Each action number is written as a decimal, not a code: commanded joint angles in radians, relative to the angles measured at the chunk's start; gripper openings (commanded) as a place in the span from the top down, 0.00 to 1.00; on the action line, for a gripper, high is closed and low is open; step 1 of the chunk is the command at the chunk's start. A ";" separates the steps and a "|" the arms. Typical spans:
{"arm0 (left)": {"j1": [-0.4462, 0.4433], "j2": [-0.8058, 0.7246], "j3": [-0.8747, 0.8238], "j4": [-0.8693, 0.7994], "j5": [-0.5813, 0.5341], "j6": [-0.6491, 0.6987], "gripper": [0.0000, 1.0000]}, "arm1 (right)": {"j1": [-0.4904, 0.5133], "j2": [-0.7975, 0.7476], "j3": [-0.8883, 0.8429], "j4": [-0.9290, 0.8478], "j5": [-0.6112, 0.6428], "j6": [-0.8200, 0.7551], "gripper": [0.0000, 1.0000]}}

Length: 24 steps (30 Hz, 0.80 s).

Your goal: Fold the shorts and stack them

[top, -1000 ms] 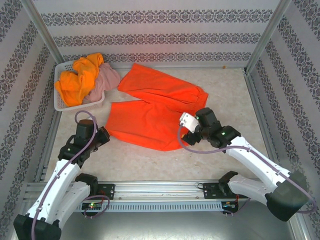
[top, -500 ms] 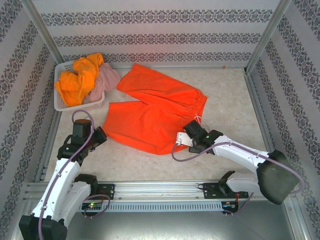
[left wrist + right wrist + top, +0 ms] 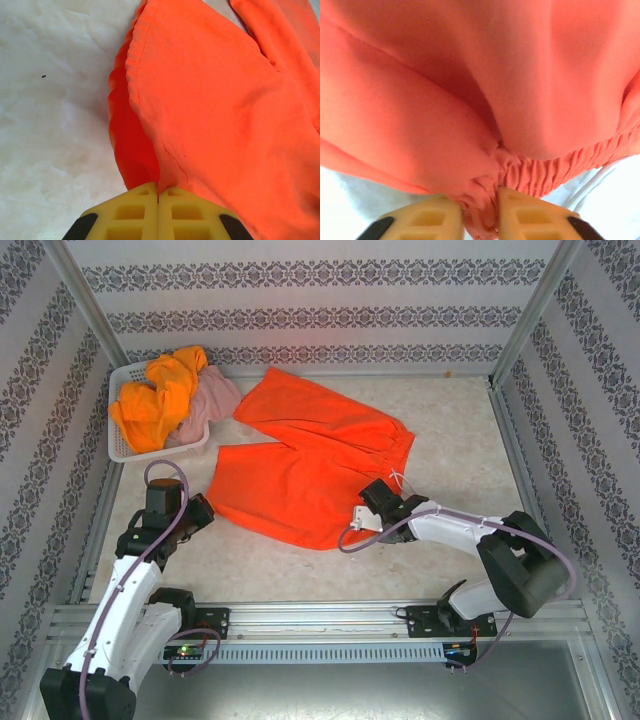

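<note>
The bright red-orange shorts (image 3: 310,455) lie spread across the middle of the table, legs to the left and gathered waistband (image 3: 580,160) to the right. My left gripper (image 3: 207,508) is shut on the hem of the near leg, and its yellow fingers (image 3: 125,215) pinch the cloth edge (image 3: 150,150). At the near end of the waistband, my right gripper (image 3: 373,504) is closing on a bunch of gathered cloth (image 3: 481,212). More shorts, yellow-orange (image 3: 155,400) and dusty pink (image 3: 208,400), are heaped in the basket.
The white mesh basket (image 3: 125,452) stands at the back left corner against the patterned wall. Metal frame posts (image 3: 80,300) and rails edge the table. A white drawstring (image 3: 400,480) trails from the waistband. Bare tabletop (image 3: 460,440) lies to the right of the shorts.
The right gripper came down open and began closing on the waistband corner, and the right arm's elbow folded in closer. The shorts' near right edge settled flatter. The left arm barely shifted.
</note>
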 commanded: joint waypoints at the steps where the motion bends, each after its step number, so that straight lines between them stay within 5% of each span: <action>1: 0.024 -0.005 0.016 0.024 0.005 0.026 1.00 | -0.008 -0.022 0.019 0.000 0.000 0.004 0.90; 3: 0.033 -0.006 0.046 0.005 0.002 0.038 1.00 | -0.009 -0.055 0.025 -0.011 -0.009 0.004 1.00; 14: 0.047 -0.025 0.323 -0.152 -0.029 0.086 1.00 | 0.075 -0.446 0.119 -0.350 -0.206 0.087 1.00; 24: 0.047 0.131 0.707 -0.273 -0.080 0.196 1.00 | 0.017 -0.516 0.304 -0.606 -0.484 0.205 1.00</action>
